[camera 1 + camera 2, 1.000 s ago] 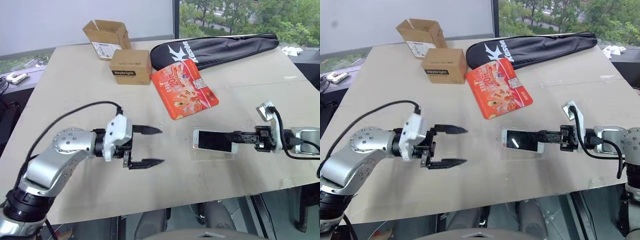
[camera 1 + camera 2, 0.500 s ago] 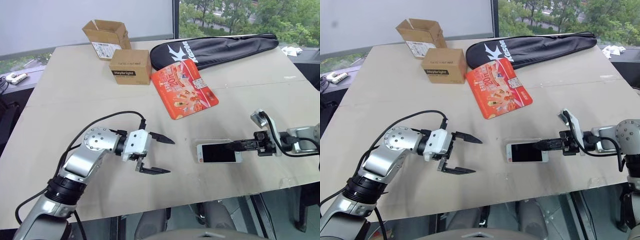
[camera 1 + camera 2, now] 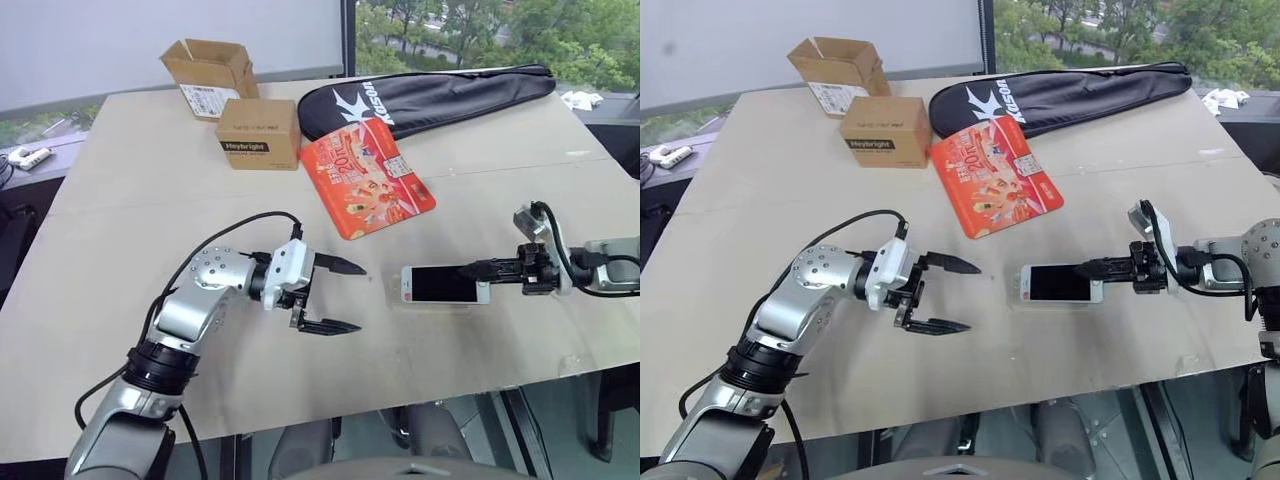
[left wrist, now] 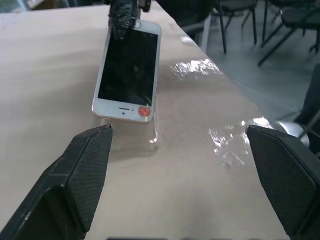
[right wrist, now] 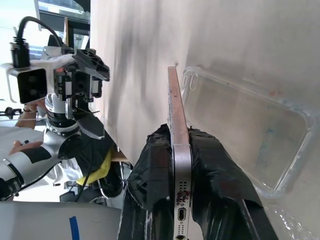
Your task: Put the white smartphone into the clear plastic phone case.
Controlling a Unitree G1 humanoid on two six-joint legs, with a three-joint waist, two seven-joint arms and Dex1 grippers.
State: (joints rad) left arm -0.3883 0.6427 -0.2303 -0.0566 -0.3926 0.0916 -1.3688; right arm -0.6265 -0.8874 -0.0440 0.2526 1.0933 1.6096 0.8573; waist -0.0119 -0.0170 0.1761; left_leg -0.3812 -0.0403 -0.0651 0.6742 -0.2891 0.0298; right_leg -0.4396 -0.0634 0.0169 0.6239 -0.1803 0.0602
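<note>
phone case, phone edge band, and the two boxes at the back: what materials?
Clear plastic phone case: glossy transparent plastic; the table shows through it.
White smartphone: glossy dark screen, white front; its edge band looks like brushed metal, possibly painted plastic.
Boxes: matte brown corrugated cardboard, with folded flaps and a printed label.

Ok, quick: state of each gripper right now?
Left gripper: jaws open, holding nothing.
Right gripper: jaws shut on the white smartphone, at its end.
</note>
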